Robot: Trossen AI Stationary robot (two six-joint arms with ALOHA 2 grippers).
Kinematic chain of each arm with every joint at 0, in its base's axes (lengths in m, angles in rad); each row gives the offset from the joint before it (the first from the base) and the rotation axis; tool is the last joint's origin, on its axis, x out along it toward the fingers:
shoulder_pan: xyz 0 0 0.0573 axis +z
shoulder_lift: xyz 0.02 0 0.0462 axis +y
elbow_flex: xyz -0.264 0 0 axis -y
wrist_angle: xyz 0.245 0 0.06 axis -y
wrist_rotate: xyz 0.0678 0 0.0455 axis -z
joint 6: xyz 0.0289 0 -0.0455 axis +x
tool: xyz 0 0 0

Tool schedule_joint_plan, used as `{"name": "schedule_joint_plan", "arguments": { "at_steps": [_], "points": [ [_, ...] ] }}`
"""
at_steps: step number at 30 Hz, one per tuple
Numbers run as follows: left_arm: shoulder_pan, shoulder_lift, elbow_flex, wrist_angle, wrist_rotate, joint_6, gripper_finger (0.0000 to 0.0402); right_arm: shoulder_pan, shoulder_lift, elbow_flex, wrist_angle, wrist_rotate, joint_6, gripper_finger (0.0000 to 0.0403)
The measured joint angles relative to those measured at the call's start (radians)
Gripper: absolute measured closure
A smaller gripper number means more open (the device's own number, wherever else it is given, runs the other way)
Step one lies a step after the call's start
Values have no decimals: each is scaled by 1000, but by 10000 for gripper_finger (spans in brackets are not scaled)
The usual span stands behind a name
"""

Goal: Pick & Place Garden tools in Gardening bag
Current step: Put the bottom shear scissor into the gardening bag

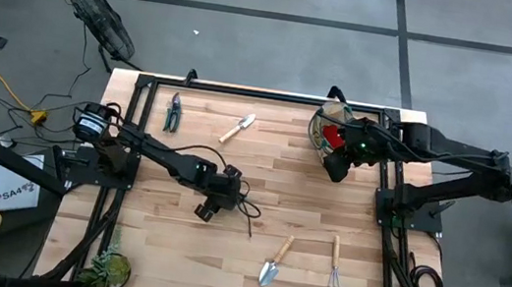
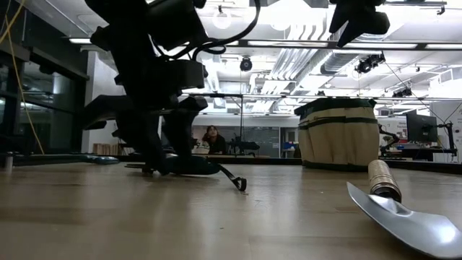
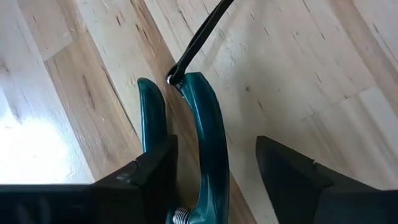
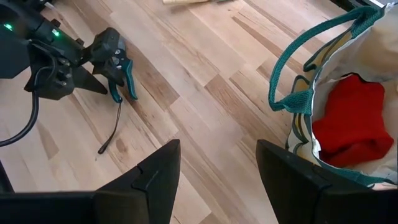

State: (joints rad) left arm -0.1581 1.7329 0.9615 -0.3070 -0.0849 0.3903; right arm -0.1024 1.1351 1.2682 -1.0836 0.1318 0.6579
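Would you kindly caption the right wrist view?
Left gripper straddles green-handled pruners; red cloth lies inside gardening bag.

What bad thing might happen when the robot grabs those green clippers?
The left end effector sits over the clippers with only one handle between its fingers, so they might twist or slip out. Their black strap trails on the table and may snag on the bag rim.

- Table [image 1: 261, 179]: pale wood planks, with a slight sheen.
- Pruner handles [image 3: 205, 124]: glossy teal plastic.
- Bag [image 4: 348, 68]: tan canvas.
- Trowel blade [image 2: 408, 220]: smooth grey metal.
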Motion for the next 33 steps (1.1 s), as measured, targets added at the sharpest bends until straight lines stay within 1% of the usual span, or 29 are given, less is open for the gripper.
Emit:
{"name": "schedule_joint_plan", "arguments": {
  "at_steps": [6, 11, 20, 25, 33],
  "points": [
    [0, 0, 0, 0, 4, -1, 265, 0, 0, 0, 4, 0, 0, 202],
    [0, 0, 0, -1, 18, -1, 298, 0, 0, 0, 4, 0, 3, 202],
    [0, 10, 0, -6, 18, -2, 305, 0, 0, 0, 4, 0, 3, 202],
    [1, 26, 1, -21, 47, -2, 305, 0, 0, 0, 7, 0, 2, 202],
    [1, 27, 2, -25, 34, -14, 309, 0, 0, 0, 22, 0, 0, 202]
  ]
}}
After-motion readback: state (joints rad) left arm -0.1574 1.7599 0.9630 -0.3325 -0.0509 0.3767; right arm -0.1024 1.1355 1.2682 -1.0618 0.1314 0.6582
